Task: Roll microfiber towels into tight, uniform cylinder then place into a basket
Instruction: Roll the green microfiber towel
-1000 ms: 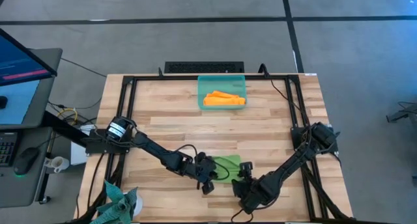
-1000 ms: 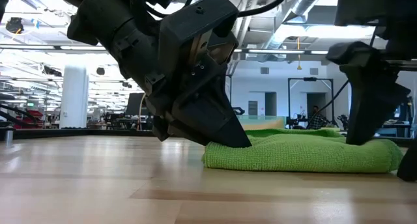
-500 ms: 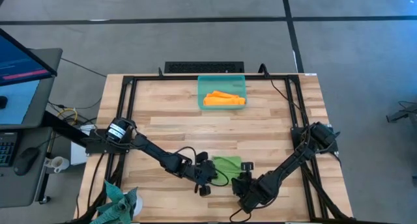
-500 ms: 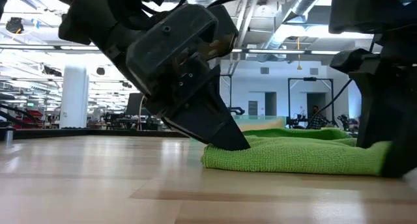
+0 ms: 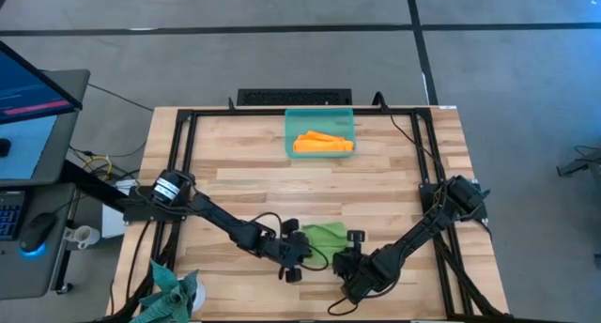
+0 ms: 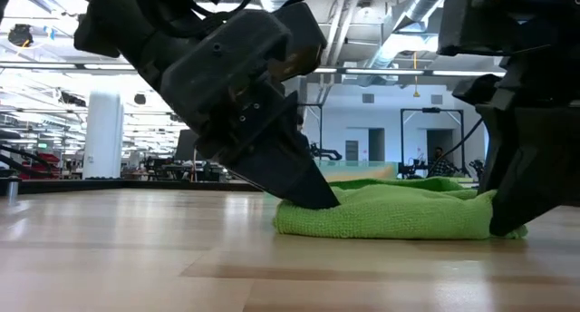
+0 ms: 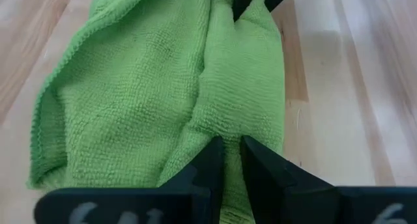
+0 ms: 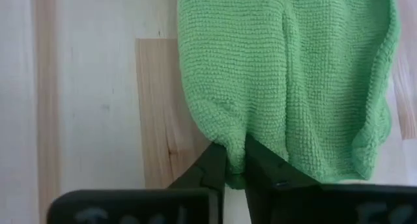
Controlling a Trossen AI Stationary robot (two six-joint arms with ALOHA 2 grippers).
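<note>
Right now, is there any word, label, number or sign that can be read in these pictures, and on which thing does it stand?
None can be read.
Monitor: coloured lines on its screen, too small to read.
Left gripper, right gripper: pale marks on each body, too blurred to read.

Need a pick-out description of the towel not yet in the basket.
On the wooden table, look at the near edge, opposite the translucent teal plastic basket. The lime green microfiber towel lies bunched between both dark grippers; the bright orange towels are already in the basket.
</note>
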